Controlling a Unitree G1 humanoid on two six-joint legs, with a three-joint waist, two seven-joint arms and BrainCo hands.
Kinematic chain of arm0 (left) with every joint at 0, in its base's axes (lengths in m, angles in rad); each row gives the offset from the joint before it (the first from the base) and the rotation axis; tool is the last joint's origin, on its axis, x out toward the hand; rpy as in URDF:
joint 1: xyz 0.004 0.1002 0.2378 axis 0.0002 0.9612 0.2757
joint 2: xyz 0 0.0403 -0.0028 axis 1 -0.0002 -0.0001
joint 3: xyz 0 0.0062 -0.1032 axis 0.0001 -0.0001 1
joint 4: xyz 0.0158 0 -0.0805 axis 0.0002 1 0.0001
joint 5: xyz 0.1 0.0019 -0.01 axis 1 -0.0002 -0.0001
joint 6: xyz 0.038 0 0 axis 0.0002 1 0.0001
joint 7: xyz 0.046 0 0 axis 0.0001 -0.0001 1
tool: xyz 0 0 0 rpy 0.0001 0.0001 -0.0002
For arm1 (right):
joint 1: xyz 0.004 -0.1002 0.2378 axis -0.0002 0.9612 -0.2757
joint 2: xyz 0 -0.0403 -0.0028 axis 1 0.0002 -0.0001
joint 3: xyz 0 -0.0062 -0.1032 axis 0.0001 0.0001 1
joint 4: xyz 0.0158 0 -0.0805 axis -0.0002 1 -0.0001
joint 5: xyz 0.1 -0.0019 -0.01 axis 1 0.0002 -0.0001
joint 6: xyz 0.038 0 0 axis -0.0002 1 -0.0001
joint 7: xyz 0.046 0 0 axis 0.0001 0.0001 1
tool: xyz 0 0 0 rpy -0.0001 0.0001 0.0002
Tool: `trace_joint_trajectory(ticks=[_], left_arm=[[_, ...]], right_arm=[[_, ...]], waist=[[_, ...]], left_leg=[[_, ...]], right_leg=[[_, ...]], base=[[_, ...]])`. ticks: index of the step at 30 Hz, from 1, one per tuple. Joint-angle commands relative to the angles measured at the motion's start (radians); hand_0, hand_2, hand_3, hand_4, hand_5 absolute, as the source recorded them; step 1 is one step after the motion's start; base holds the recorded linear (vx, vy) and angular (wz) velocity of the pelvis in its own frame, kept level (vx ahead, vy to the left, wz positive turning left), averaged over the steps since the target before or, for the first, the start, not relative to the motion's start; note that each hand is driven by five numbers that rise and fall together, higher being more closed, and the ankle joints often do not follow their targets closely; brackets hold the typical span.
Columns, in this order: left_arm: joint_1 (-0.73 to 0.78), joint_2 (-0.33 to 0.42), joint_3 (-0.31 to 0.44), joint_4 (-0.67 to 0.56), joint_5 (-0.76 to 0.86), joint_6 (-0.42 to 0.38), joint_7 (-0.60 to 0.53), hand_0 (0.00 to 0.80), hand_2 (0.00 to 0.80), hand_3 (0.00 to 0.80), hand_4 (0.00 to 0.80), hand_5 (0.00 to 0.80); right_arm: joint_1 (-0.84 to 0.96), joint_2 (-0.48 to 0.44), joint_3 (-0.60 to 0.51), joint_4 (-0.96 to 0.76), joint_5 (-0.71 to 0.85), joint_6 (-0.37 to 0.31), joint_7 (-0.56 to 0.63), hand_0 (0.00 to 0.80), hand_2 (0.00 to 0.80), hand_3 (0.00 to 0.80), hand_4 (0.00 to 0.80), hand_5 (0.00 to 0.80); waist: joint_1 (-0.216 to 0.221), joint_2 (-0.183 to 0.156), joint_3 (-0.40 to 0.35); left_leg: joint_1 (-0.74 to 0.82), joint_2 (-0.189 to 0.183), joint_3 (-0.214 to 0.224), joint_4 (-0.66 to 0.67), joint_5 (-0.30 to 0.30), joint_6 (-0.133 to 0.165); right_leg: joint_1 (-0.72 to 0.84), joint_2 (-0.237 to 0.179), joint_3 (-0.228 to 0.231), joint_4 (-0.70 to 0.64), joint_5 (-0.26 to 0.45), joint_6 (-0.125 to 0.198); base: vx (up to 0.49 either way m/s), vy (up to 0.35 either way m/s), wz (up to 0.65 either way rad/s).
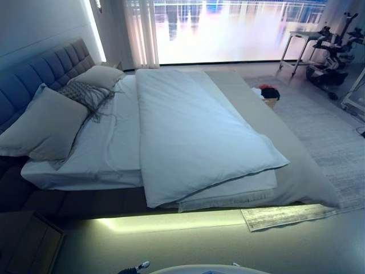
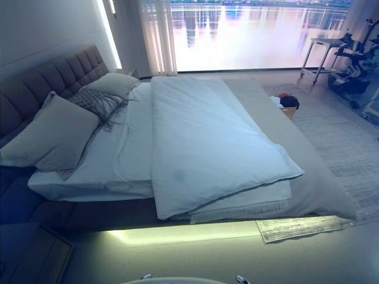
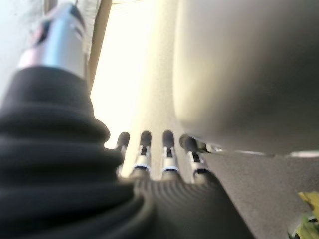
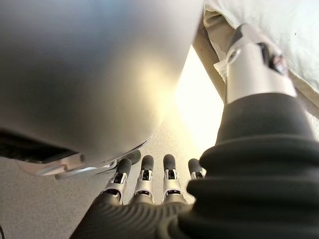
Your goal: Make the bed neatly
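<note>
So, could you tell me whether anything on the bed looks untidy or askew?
Yes. The white duvet lies folded back over the foot half, its near corner hanging crooked past the bed's edge, leaving the sheet bare. The pillows are piled unevenly against the headboard.

a wide bright window (image 1: 228,28) fills the top of the frame, with a pale curtain (image 1: 140,34) hanging at its left edge. left of that, a vertical strip light (image 1: 94,28) runs down the plain wall (image 1: 34,25) in the upper left. a padded headboard (image 1: 40,71) lines the left side. a glowing band of light (image 1: 171,221) lies on the floor (image 1: 285,248) in the lower middle. a pale rug (image 1: 325,131) covers the right side, with a small basket (image 1: 268,97) near its upper edge. a side table (image 1: 299,48) and exercise equipment (image 1: 333,57) stand in the upper right. a dark nightstand (image 1: 28,242) sits in the lower left corner.
</note>
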Motion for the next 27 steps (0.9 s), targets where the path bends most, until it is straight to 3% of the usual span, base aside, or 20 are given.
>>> trace_joint_trajectory(ticks=[1,5,7,9,13,15,17,20,22,27], left_arm=[[-0.064,-0.053,-0.014,0.075,0.021,0.018,-0.007,0.0,0.0,0.0,0.0,0.0],[-0.067,-0.05,0.006,0.072,-0.021,-0.001,0.025,0.0,0.0,0.0,0.0,0.0],[-0.076,-0.05,0.013,0.071,-0.046,-0.025,0.04,0.0,0.0,0.0,0.0,0.0],[-0.083,-0.048,0.023,0.069,-0.075,-0.04,0.046,0.0,0.0,0.0,0.0,0.0],[-0.081,-0.041,0.042,0.071,-0.073,-0.071,0.062,0.0,0.0,0.0,0.0,0.0],[-0.072,-0.042,0.039,0.071,-0.069,-0.095,0.076,0.0,0.0,0.0,0.0,0.0],[-0.057,-0.044,0.042,0.074,-0.085,-0.128,0.094,0.0,0.0,0.0,0.0,0.0],[-0.041,-0.049,0.057,0.07,-0.076,-0.15,0.1,0.0,0.0,0.0,0.0,0.0],[-0.034,-0.056,0.058,0.068,-0.058,-0.153,0.1,0.0,0.0,0.0,0.0,0.0],[-0.048,-0.033,0.043,0.063,-0.009,-0.139,0.093,0.0,0.0,0.0,0.0,0.0]], right_arm=[[-0.098,0.032,0.003,0.079,-0.023,0.009,0.013,0.0,0.0,0.0,0.0,0.0],[-0.108,0.029,0.015,0.07,-0.04,0.026,0.018,0.0,0.0,0.0,0.0,0.0],[-0.112,0.018,0.026,0.057,-0.047,0.033,0.021,0.0,0.0,0.0,0.0,0.0],[-0.116,0.007,0.029,0.049,-0.067,0.044,0.014,0.0,0.0,0.0,0.0,0.0],[-0.123,-0.018,0.014,0.069,-0.068,0.046,0.001,0.0,0.0,0.0,0.0,0.0],[-0.118,-0.028,-0.002,0.074,-0.068,0.045,0.005,0.0,0.0,0.0,0.0,0.0],[-0.108,-0.035,-0.012,0.077,-0.062,0.039,0.01,0.0,0.0,0.0,0.0,0.0],[-0.1,-0.038,-0.023,0.074,-0.045,0.031,0.012,0.0,0.0,0.0,0.0,0.0],[-0.108,-0.034,-0.021,0.077,-0.038,0.025,0.007,0.0,0.0,0.0,0.0,0.0],[-0.109,-0.01,-0.035,0.06,0.01,0.023,0.026,0.0,0.0,0.0,0.0,0.0]], waist=[[0.017,-0.023,0.058],[0.017,-0.045,0.084],[0.028,-0.053,0.116],[0.035,-0.05,0.144],[0.038,-0.022,0.157],[0.05,-0.008,0.159],[0.071,-0.001,0.16],[0.09,0.01,0.156],[0.102,0.013,0.148],[0.125,-0.003,0.123]], left_leg=[[0.017,-0.072,0.05,0.037,-0.069,0.062],[-0.048,-0.056,0.07,0.212,-0.092,0.052],[-0.165,-0.053,0.059,0.388,-0.032,0.043],[-0.239,-0.039,0.038,0.461,0.021,0.029],[-0.208,0.033,0.069,0.236,0.072,0.005],[-0.207,0.064,0.056,0.11,0.157,-0.022],[-0.244,0.082,0.027,0.021,0.202,-0.038],[-0.305,0.099,0.013,0.006,0.218,-0.05],[-0.31,0.091,0.009,0.006,0.179,-0.042],[-0.274,0.074,0.045,0.064,0.143,-0.023]], right_leg=[[0.018,0.009,-0.049,0.019,-0.034,0.014],[-0.001,-0.001,-0.053,0.078,-0.057,-0.012],[-0.007,-0.004,-0.065,0.121,-0.077,-0.038],[-0.007,-0.002,-0.058,0.154,-0.096,-0.051],[0.023,0.008,-0.059,0.164,-0.131,-0.037],[0.063,0.018,-0.049,0.145,-0.148,-0.03],[0.114,0.017,-0.034,0.13,-0.177,-0.025],[0.179,-0.003,-0.027,0.125,-0.234,-0.01],[0.204,-0.031,-0.018,0.123,-0.243,0.007],[0.246,-0.116,-0.069,0.131,-0.224,0.067]], base=[[0.079,-0.086,-0.01],[0.059,-0.092,-0.02],[0.002,-0.074,0.01],[0.04,0.013,0.03],[0.198,0.157,-0.06],[0.269,0.189,0.15],[0.31,0.211,0.2],[0.32,0.283,0.19],[0.323,0.351,-0.01],[0.342,0.331,-0.27]])
